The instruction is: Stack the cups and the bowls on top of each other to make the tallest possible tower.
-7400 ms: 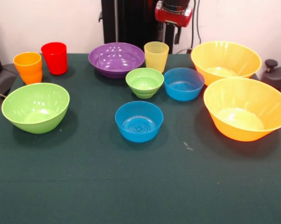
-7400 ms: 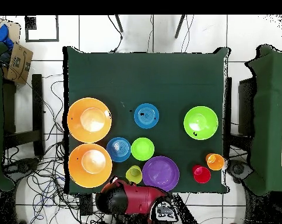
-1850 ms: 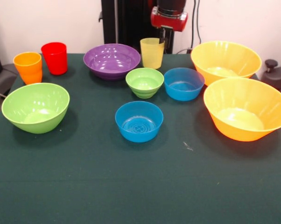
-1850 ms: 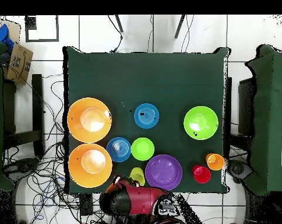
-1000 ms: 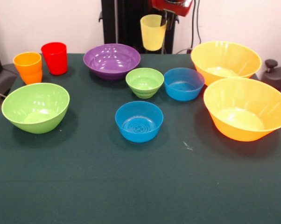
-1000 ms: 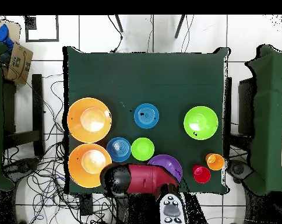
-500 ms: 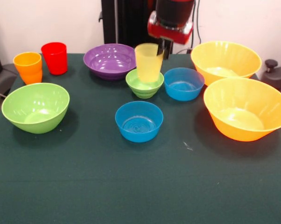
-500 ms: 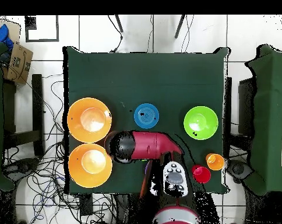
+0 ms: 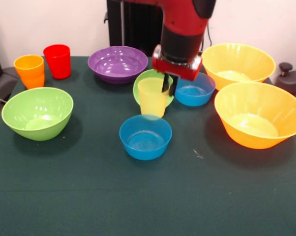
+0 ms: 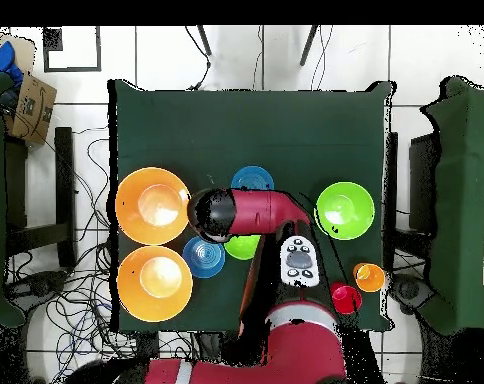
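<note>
My gripper (image 9: 166,84) is shut on the rim of the pale yellow cup (image 9: 150,98) and holds it upright just behind the nearer small blue bowl (image 9: 144,138). The small green bowl (image 9: 144,81) sits right behind the cup, partly hidden. The other small blue bowl (image 9: 194,90) is to its right. The purple bowl (image 9: 118,61) is at the back, left of centre, and the red cup (image 9: 57,60) and orange cup (image 9: 29,70) stand at the far left. The large green bowl (image 9: 37,112) is at the left, and two large orange bowls (image 9: 238,61) (image 9: 260,114) are at the right. In the overhead view the arm (image 10: 248,212) hides the gripper and the cup.
In the overhead view the arm reaches across the table's middle, over the purple bowl. The nearer small blue bowl (image 10: 252,179) shows partly beyond it. A black knob (image 9: 285,67) stands off the table at the right.
The gripper closed on the yellow cup at the far edge, lifted it, carried it forward over the small green bowl and now holds it behind the nearer blue bowl.
</note>
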Action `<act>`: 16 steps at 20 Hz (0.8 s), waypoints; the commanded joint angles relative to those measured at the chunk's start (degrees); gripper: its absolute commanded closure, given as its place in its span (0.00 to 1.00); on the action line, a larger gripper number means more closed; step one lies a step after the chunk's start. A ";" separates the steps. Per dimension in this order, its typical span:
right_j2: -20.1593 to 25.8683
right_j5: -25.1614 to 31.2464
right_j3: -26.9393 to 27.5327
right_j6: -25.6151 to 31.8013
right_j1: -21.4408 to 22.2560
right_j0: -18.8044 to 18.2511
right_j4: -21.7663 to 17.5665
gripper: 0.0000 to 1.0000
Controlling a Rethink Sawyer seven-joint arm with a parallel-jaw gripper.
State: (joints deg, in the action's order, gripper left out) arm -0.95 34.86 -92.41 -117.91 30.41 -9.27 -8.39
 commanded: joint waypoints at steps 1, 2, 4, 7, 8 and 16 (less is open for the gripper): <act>4.55 6.38 11.33 -1.86 -7.53 1.51 0.77 1.00; 4.55 6.64 11.96 -1.77 -8.04 1.51 0.75 1.00; 4.60 7.19 12.97 -1.45 -8.59 1.34 0.76 1.00; 4.78 7.77 13.70 -0.99 -9.21 0.95 0.76 1.00; 4.79 8.04 14.41 -0.93 -9.79 0.92 0.73 1.00; 5.93 11.97 12.95 0.66 -7.95 -0.03 1.14 1.00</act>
State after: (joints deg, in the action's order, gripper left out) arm -0.73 41.70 -82.59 -117.91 24.50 -9.12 -8.20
